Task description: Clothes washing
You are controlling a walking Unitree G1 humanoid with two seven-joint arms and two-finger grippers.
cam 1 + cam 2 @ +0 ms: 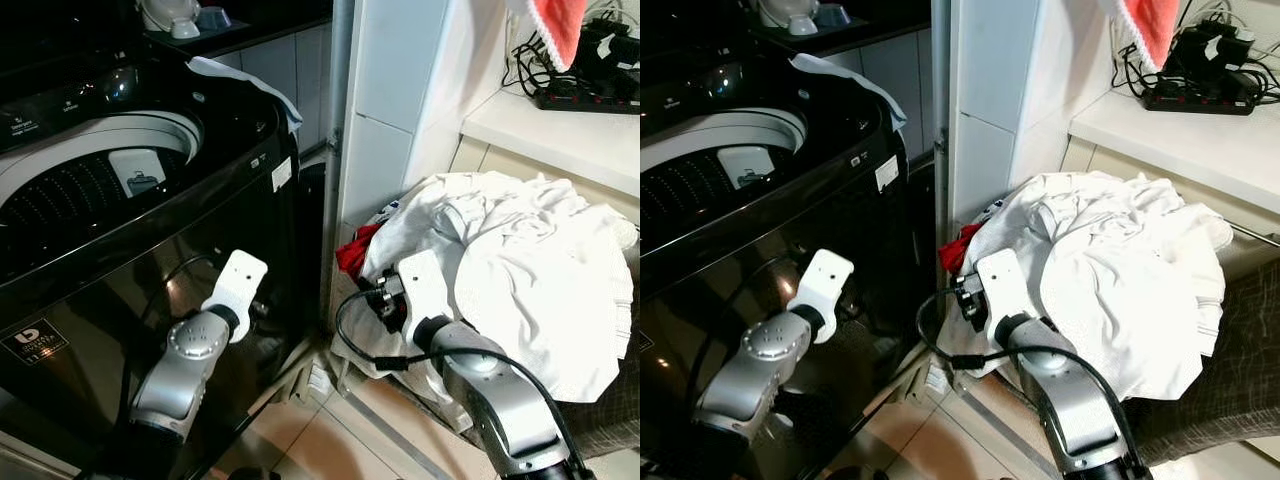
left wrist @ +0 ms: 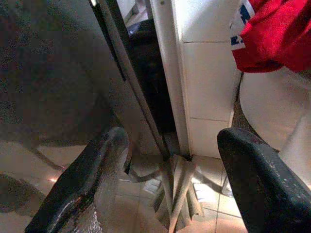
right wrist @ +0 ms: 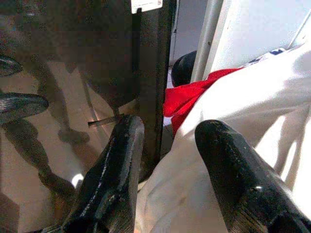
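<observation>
Right of the washer [image 1: 150,250], the laundry [image 1: 520,270] lies as a white heap on a dark basket [image 1: 1240,350], with a red garment [image 1: 358,250] tucked into the side of the heap that faces the washer. The heap has no clear long axis; it spreads wide and rises in the middle.

The right gripper [image 3: 170,160] is at the heap's washer-facing edge, fingers apart and holding nothing, white cloth directly ahead of and under the right-hand finger [image 3: 238,170]. The red garment sits just beyond the fingertips, toward the washer. In my judgement a short advance into the cloth is what a grasp calls for, and the right arm is the nearer by far.

The left gripper [image 2: 170,179] hangs before the washer's black front, fingers wide apart and empty, pointing at the gap between washer and white wall [image 2: 204,97]. It is well apart from the heap.

The washer's lid is up; its drum [image 1: 70,195] shows no clothing in the part visible. A white cloth [image 1: 250,85] lies on the washer's back corner.
</observation>
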